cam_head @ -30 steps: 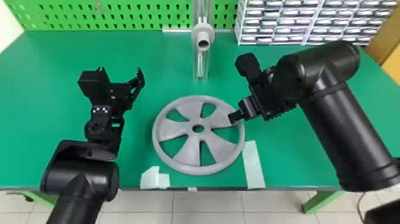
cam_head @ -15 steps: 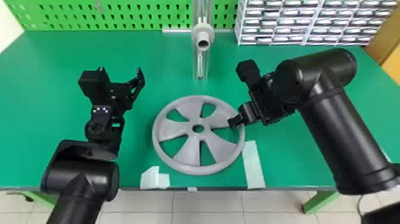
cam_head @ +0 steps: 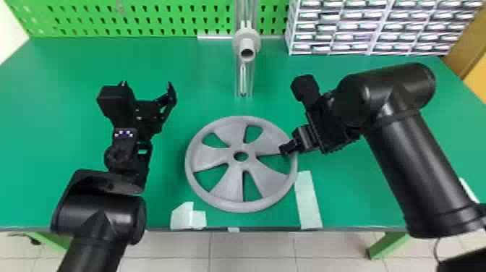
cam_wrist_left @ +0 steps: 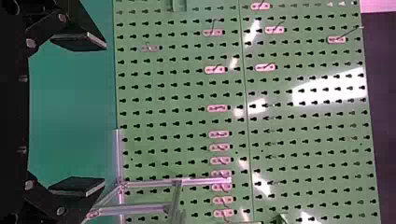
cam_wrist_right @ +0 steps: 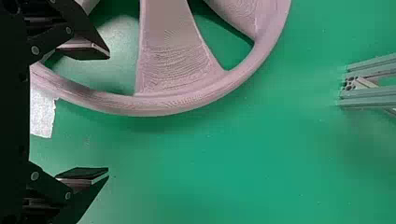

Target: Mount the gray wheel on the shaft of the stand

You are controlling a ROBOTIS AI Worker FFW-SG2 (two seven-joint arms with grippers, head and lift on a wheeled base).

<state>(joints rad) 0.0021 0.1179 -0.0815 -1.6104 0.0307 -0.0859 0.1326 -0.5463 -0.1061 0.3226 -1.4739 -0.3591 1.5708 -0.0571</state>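
Open tabletop (cam_head: 202, 79) separated the left gripper (cam_head: 146, 86) from the gray wheel (cam_head: 231, 184); a second free strip lay between the wheel and the stand (cam_head: 243, 77). The shaft (cam_head: 247, 47) projected forward from the stand, obstructing descent there. The wheel's rim crossed the gap between the right gripper's (cam_head: 285, 149) parted fingers. The pegboard (cam_head: 144, 20) and drawer cabinet (cam_head: 372, 27) bounded rear access.

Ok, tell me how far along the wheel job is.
Nothing looks done: the shaft is bare. Under way, it seems, is the grasp: the open right hand straddles the rim of the gray wheel, flat on the table; the left hand is open too. Left to do: grip, lift and mount the wheel.
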